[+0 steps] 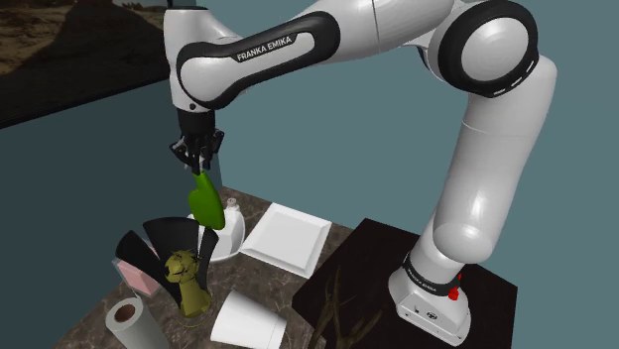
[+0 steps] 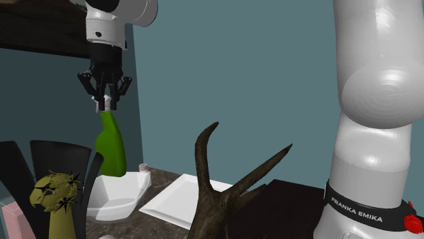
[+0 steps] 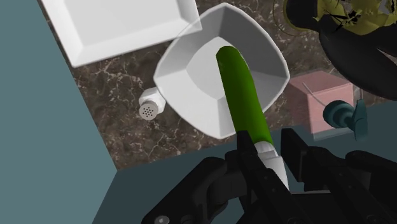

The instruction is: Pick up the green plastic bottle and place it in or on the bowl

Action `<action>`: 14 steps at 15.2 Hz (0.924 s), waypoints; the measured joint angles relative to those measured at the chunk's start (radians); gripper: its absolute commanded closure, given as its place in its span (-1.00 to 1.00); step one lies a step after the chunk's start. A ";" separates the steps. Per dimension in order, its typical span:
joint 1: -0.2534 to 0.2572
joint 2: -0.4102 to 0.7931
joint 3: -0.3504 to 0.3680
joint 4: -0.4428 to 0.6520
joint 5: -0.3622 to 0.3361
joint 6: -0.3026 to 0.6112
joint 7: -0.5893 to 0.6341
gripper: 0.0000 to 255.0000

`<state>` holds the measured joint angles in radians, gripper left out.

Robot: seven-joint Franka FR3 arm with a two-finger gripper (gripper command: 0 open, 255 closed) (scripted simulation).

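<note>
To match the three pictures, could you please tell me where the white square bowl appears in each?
Shoulder view: white square bowl left of centre, below the green bottle.
Second exterior view: bowl at lower left.
Wrist view: bowl behind the bottle's base.
Shared landmark: flat white square plate beside it.

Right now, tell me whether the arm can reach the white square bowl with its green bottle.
Probably yes. The jaws clasp the green bottle by its white neck, hanging over the white square bowl with nothing between them; the small white shaker sits beside the bowl.
</note>
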<state>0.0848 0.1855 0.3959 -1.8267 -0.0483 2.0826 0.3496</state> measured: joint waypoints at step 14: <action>0.004 0.041 -0.006 -0.064 -0.020 0.102 0.010 1.00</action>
<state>0.0885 0.2261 0.3903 -1.8909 -0.0684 2.1846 0.3594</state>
